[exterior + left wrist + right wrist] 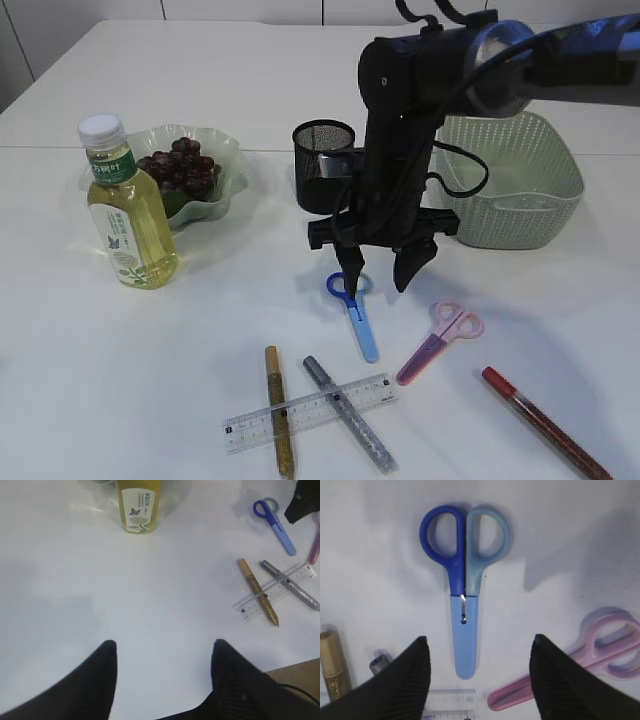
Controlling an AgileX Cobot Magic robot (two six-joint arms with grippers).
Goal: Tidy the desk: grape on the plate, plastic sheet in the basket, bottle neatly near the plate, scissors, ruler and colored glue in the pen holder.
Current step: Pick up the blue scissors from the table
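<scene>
Behind the right hand [378, 272], blue scissors [355, 311] half hidden.

Even, bright light falls from above on the white counter [120, 380], which looks nearly washed out in the left wrist view. Shadows are soft and faint: a pale one beside the bottle [125, 205], a blurred grey one around the blue scissors [464, 580]. Both wrist views are slightly soft, and the dark end effector fingers [405, 680] at the lower edge are out of focus.
</scene>
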